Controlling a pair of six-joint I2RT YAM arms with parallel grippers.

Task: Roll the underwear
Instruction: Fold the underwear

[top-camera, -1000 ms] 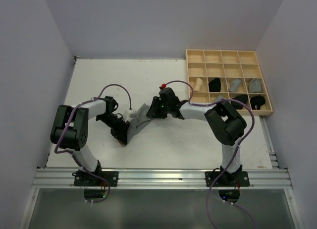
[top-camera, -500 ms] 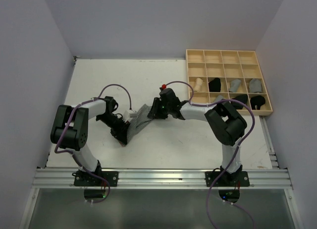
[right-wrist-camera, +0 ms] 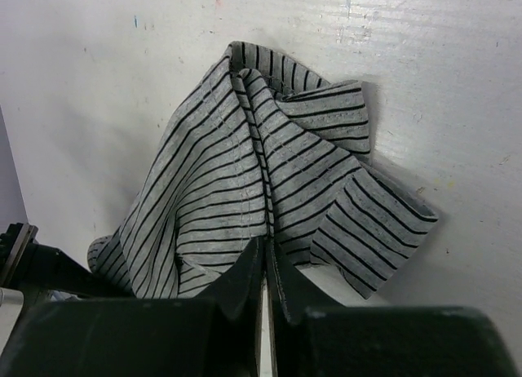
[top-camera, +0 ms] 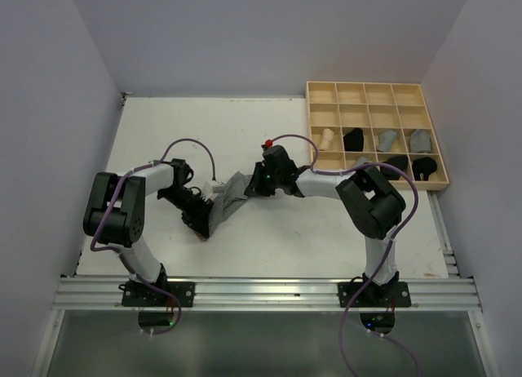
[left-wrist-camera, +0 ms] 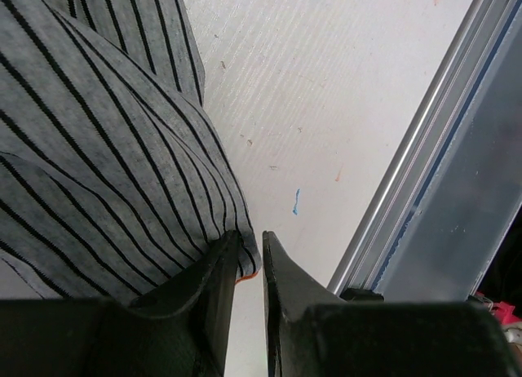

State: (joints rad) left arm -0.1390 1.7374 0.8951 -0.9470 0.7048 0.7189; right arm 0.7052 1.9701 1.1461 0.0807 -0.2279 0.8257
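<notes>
A grey underwear with thin black stripes (top-camera: 231,193) lies crumpled on the white table between my two grippers. My left gripper (top-camera: 204,224) is at its near-left corner. In the left wrist view the jaws (left-wrist-camera: 251,234) stand nearly together, with the orange-edged hem of the cloth (left-wrist-camera: 98,148) just beside the left jaw. My right gripper (top-camera: 253,184) is at its far-right side. In the right wrist view its jaws (right-wrist-camera: 266,242) are shut on the centre seam of the cloth (right-wrist-camera: 245,173), which fans out in folds on both sides.
A pale wooden grid tray (top-camera: 375,84) stands at the back right. It holds rolled garments: a tan one (top-camera: 327,138), black ones (top-camera: 353,138) and grey ones (top-camera: 387,139). A metal rail (top-camera: 269,291) runs along the table's near edge and shows in the left wrist view (left-wrist-camera: 424,148).
My right gripper has closed on the cloth. The left arm has not visibly moved.
</notes>
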